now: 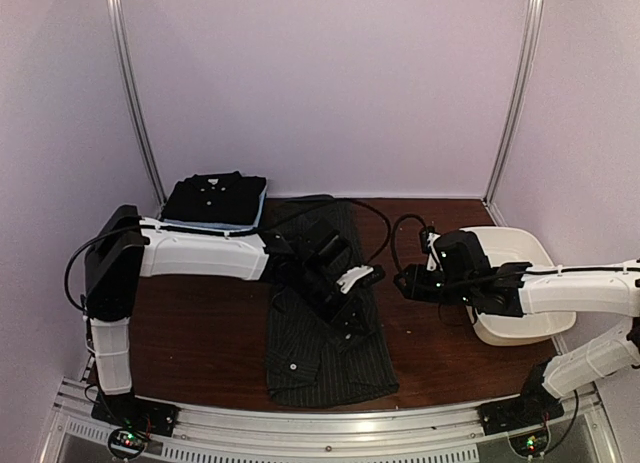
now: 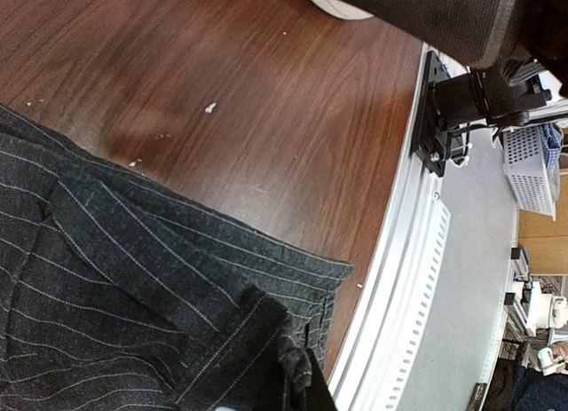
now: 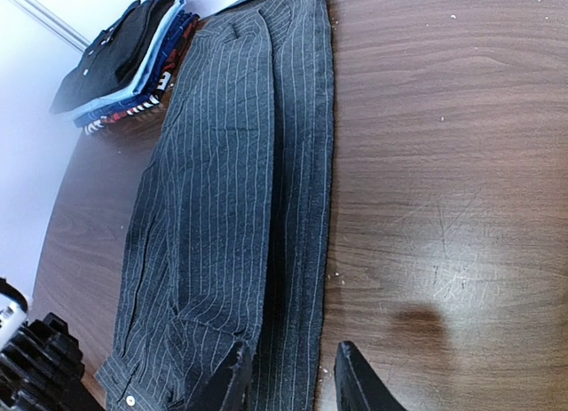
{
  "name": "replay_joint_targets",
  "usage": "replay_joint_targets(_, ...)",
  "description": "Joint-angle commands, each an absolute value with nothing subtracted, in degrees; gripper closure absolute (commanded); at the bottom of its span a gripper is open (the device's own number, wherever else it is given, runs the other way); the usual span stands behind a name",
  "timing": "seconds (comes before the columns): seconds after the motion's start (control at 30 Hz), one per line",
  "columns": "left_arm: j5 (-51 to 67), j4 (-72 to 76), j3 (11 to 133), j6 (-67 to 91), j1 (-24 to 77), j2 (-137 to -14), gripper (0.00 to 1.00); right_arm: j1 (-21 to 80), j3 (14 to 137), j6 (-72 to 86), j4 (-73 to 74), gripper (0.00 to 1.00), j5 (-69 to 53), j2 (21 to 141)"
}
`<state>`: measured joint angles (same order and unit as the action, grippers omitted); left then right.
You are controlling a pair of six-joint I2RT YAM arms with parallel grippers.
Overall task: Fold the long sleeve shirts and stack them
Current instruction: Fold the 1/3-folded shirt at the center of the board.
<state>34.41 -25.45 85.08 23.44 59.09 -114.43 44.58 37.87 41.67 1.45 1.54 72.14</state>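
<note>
A charcoal pinstriped long sleeve shirt [image 1: 325,328] lies folded lengthwise in the middle of the table, running from back to front. My left gripper [image 1: 345,318] is over its middle, shut on a pinched fold of the pinstriped cloth [image 2: 266,340] near the shirt's hem corner. My right gripper [image 3: 293,384] hovers low at the shirt's right edge [image 3: 306,251], open, with one finger [image 3: 235,380] over the cloth and the other over bare wood. At the back left sits a stack of folded shirts [image 1: 215,198], black on top with light blue under it.
A white tub [image 1: 515,283] stands on the right side of the table, under my right arm. The table's front metal rail [image 2: 399,278] runs close to the shirt's hem. The right arm's base [image 2: 461,109] is bolted to that rail.
</note>
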Motion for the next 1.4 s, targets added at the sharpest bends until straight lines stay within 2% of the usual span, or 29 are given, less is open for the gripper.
replay_joint_targets(0.0,35.9,-24.4,85.5,22.3,60.1,-115.4,0.96,44.1,36.9,41.0,0.8,0.66,2.4,72.4)
replay_joint_targets(0.13,36.3,-24.5,85.2,22.4,60.3,-115.1,0.83,44.0,36.6,41.3,1.1,0.66,3.0,71.5)
replay_joint_targets(0.17,36.2,-24.5,85.1,22.4,60.5,-114.7,0.76,43.9,36.5,41.4,1.1,0.65,2.9,71.2)
replay_joint_targets(0.23,35.4,-24.3,84.5,22.8,60.7,-113.2,0.54,43.7,36.9,41.4,1.6,0.65,2.9,70.5)
replay_joint_targets(0.27,34.8,-23.7,83.7,23.4,60.6,-112.1,0.49,43.7,37.2,41.2,2.2,0.65,2.7,70.3)
replay_joint_targets(0.4,31.5,-20.3,79.9,26.5,59.8,-105.7,0.41,43.6,38.9,40.1,3.8,0.62,0.2,70.0)
replay_joint_targets(0.63,21.2,-16.9,74.4,35.4,52.0,-99.1,0.41,45.9,39.0,39.6,3.1,0.64,-8.0,71.6)
replay_joint_targets(0.8,20.6,-13.5,74.5,37.9,43.6,-100.2,0.46,48.8,40.8,39.3,0.3,0.66,-10.3,76.1)
replay_joint_targets(0.97,19.6,-13.9,81.1,36.5,39.6,-106.9,0.5,50.7,45.1,38.9,-3.6,0.71,-12.8,83.8)
replay_joint_targets(1.37,24.0,-12.7,105.3,35.0,30.8,-132.4,0.63,50.2,52.4,38.2,-4.4,0.71,-12.4,92.5)
